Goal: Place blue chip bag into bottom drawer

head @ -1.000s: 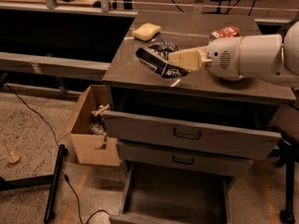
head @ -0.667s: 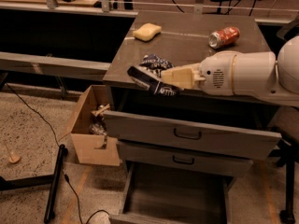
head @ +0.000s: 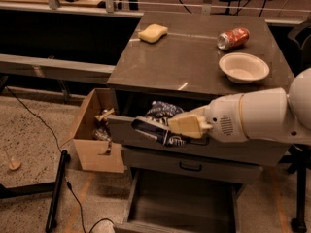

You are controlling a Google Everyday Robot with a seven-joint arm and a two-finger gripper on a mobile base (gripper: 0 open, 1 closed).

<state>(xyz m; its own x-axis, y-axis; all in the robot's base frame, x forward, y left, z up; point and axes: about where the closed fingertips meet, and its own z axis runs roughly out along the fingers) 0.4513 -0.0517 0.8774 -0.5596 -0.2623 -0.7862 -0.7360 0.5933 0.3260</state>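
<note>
- the cardboard box (head: 92, 135) stands on the floor just left of the cabinet, open and holding some scraps; nothing about it changes, and it lies close beside the path the bag takes downward.
- the yellow sponge (head: 152, 32) lies at the back left of the bench (head: 194, 57), as it did a second ago.
- the blue chip bag (head: 158, 123) is the thing that moves: a second ago it was over the bench top near the front, and now it hangs clear of the front edge, in front of the top drawer's face and still slightly higher than the bench surface.
- the tool (head: 171, 126) is clamped on the bag's right side, its tan fingers (head: 187, 125) pressed into the foil, and it has come forward and down with the bag off the bench.
- the bottom drawer (head: 184, 203) stands pulled out below, its grey inside bare; the bag is above it and somewhat to the left, with the middle drawer's front between them in height.
- so i judge the lift-off is done and the lowering is under way; what is left is to go further down, past the middle drawer, and let go inside the tray.
- the red soda can (head: 233, 38) and the pale bowl (head: 244, 67) sit on the right of the bench, well apart from the tool.
</note>
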